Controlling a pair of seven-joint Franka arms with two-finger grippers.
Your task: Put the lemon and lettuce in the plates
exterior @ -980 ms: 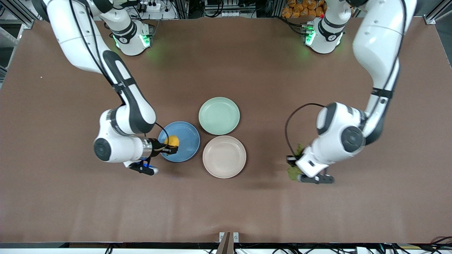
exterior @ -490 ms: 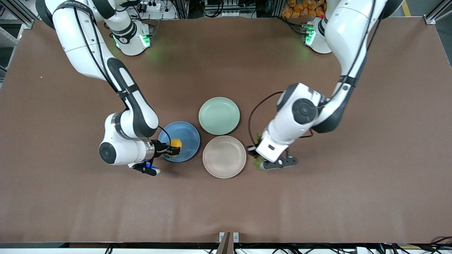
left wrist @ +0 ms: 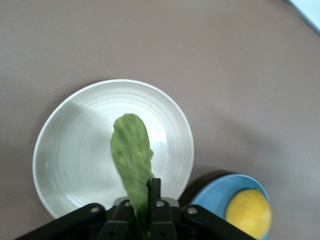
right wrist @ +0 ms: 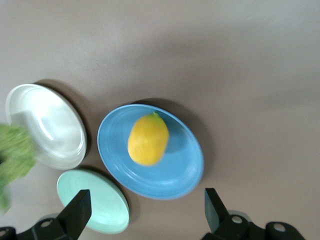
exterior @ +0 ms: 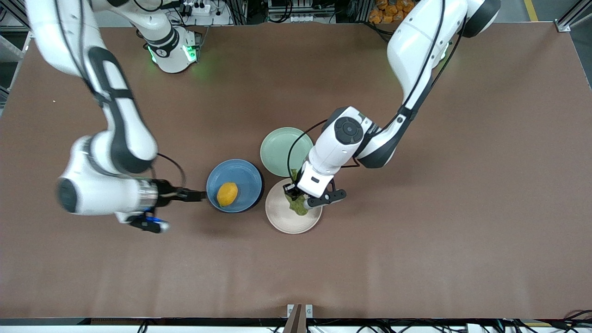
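The lemon (exterior: 227, 194) lies in the blue plate (exterior: 245, 173), also seen in the right wrist view (right wrist: 148, 139) on that plate (right wrist: 185, 170). My right gripper (exterior: 196, 195) is open and empty, just off the blue plate's rim toward the right arm's end of the table. My left gripper (exterior: 296, 196) is shut on the green lettuce (exterior: 298, 206) and holds it over the beige plate (exterior: 282, 222). In the left wrist view the lettuce (left wrist: 131, 155) hangs from the fingers (left wrist: 155, 192) above the beige plate (left wrist: 65, 150).
A pale mint-green plate (exterior: 277, 148) sits beside the two plates, farther from the front camera, partly under the left arm. Brown table (exterior: 416, 254) all around.
My right gripper let go of the lemon in the blue plate and drew back off the plate. My left gripper carried the lettuce toward the middle and is now over the beige plate.
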